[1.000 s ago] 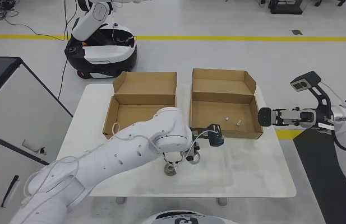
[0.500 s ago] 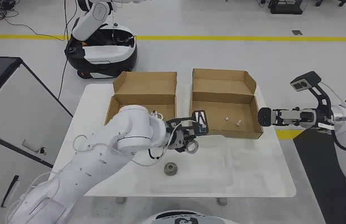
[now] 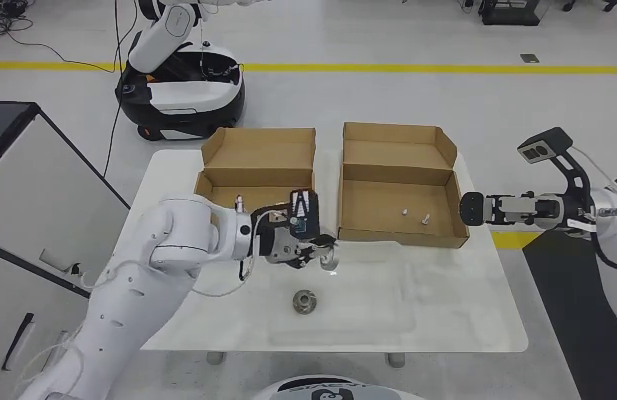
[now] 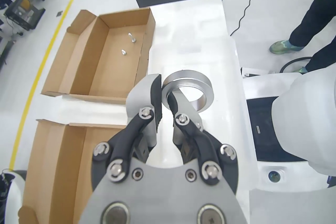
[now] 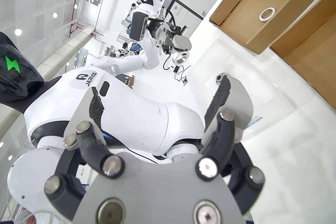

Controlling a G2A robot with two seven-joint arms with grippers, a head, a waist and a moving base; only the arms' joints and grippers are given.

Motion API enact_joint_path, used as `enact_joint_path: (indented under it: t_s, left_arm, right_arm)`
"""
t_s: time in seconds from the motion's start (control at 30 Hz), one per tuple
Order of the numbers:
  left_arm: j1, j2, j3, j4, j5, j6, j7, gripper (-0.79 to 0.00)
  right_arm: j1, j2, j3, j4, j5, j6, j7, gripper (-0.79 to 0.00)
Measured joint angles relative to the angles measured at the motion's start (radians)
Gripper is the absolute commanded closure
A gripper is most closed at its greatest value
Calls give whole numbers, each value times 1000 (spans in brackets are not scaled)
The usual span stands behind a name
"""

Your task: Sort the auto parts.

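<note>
Left pincer (image 4: 164, 93): pressed onto the wall of a metal ring (image 4: 189, 74), one finger inside the hole and the other against the outer face. In the top view it sits near the middle of the frame (image 3: 323, 252), above the bench (image 3: 438, 300), just in front of the gap between the two cartons.
Metal ring: silver, broad and smooth, held clear of the bench surface. In the top view it shows at the pincer's tip (image 3: 332, 259). In the right wrist view it hangs under the left pincer (image 5: 178, 50), just right of centre in the upper half of the frame (image 5: 181, 58).
Right pincer (image 5: 158, 93): fingers spread wide with nothing between them. In the top view it lies at the right of the frame (image 3: 471, 210), just beside the right wall of the bolt carton (image 3: 388, 200).
Bolt carton: open brown cardboard, upper middle of the top view. Two small bolts (image 3: 403, 212) lie apart on its floor toward its right side.
Ring carton (image 3: 256, 177): open, just left of the bolt carton in the top view. A second ring (image 5: 267, 13) lies flat on its floor.
Round grey part (image 3: 305, 300): alone on the bench, below the left pincer in the top view and well apart from both cartons.
</note>
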Motion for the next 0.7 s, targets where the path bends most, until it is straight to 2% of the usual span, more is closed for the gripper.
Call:
enact_joint_path:
  t_s: [0.1,0.27,0.57,0.7]
  left_arm:
    - [22,9,-48,20,-27,-74,96,0]
    - [27,32,-68,3,-67,-78,226,0]
    - [-3,104,-24,-23,-98,-78,502,0]
    - [-20,146,22,-33,-41,-78,691,0]
  right_arm:
    - [0,0,0,0,0,0,0,-785]
    - [0,0,0,0,0,0,0,-785]
    - [0,0,0,0,0,0,0,-785]
    - [0,0,0,0,0,0,0,-785]
